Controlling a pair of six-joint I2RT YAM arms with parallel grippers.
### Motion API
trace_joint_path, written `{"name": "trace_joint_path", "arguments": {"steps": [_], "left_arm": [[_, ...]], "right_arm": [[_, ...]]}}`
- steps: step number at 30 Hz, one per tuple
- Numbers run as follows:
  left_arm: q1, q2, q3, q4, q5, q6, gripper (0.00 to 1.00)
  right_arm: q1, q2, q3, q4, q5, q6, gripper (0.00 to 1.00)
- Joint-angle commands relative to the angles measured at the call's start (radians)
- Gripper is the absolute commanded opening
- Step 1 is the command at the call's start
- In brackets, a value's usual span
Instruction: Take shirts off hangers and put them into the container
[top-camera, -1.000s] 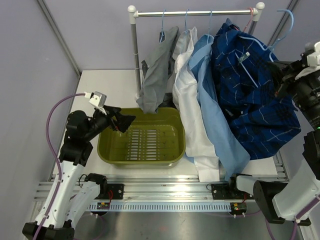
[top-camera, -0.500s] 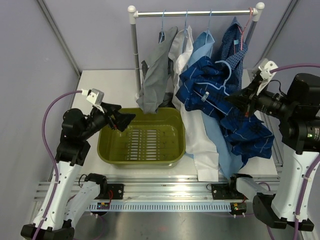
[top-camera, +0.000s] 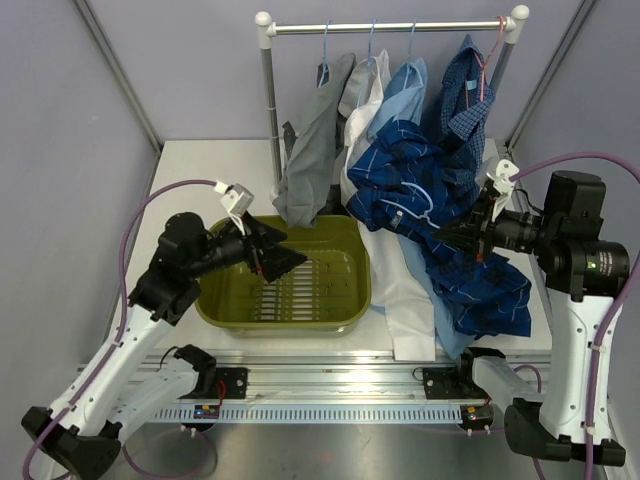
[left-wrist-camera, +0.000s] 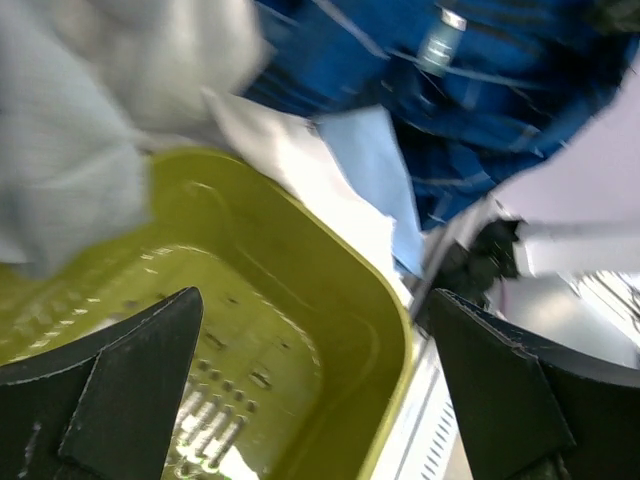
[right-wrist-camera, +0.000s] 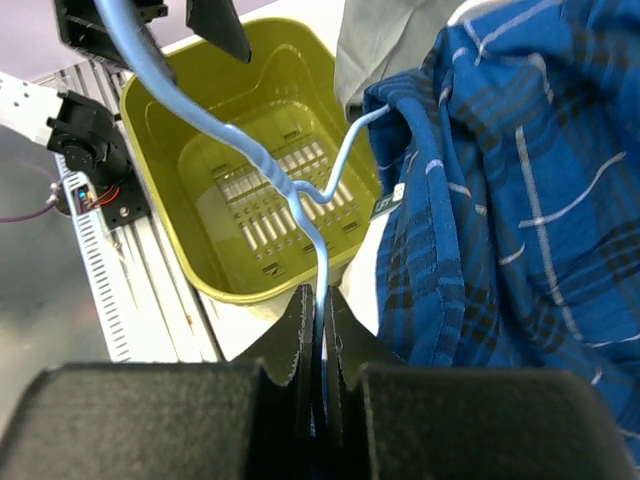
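My right gripper (top-camera: 463, 233) (right-wrist-camera: 320, 296) is shut on the wire of a light-blue hanger (top-camera: 421, 213) (right-wrist-camera: 300, 205). The dark blue windowpane-check shirt (top-camera: 418, 170) (right-wrist-camera: 520, 200) still hangs on it, draped over the white shirt (top-camera: 392, 280) and light blue shirt (top-camera: 403, 88), right of the olive-green container (top-camera: 280, 322) (right-wrist-camera: 170, 150). My left gripper (top-camera: 284, 250) (left-wrist-camera: 312, 300) is open over the container (left-wrist-camera: 395, 335), its inside bare. On the rail also hang the grey shirt (top-camera: 312, 155) and the navy small-check shirt (top-camera: 462, 92), the latter on a pinkish-red hanger (top-camera: 488, 58).
The silver rail (top-camera: 390, 27) with white knobs stands on its post (top-camera: 270, 110) just behind the container. Slanted frame bars (top-camera: 115, 70) and purple walls close in both sides. An aluminium base rail (top-camera: 330, 412) runs along the near table edge.
My right arm has swung the hanger and windowpane-check shirt down and left, from high at the right to in front of the hanging shirts. My left gripper has moved right, out over the container.
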Motion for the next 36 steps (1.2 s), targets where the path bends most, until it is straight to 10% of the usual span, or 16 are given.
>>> {"name": "trace_joint_path", "arguments": {"steps": [1, 25, 31, 36], "left_arm": [[-0.098, 0.024, 0.057, 0.007, -0.114, -0.001, 0.99], [-0.486, 0.456, 0.324, 0.188, -0.735, 0.000, 0.98], [-0.520, 0.548, 0.381, 0.200, -0.885, -0.015, 0.80], [-0.520, 0.544, 0.360, 0.232, -0.982, 0.009, 0.45]], "right_arm": [[0.003, -0.014, -0.047, 0.007, -0.045, -0.011, 0.00], [0.005, -0.075, -0.061, 0.096, -0.021, 0.128, 0.00], [0.003, -0.087, -0.037, 0.084, -0.021, 0.141, 0.00], [0.005, -0.097, -0.042, 0.064, -0.017, 0.129, 0.00]]}}
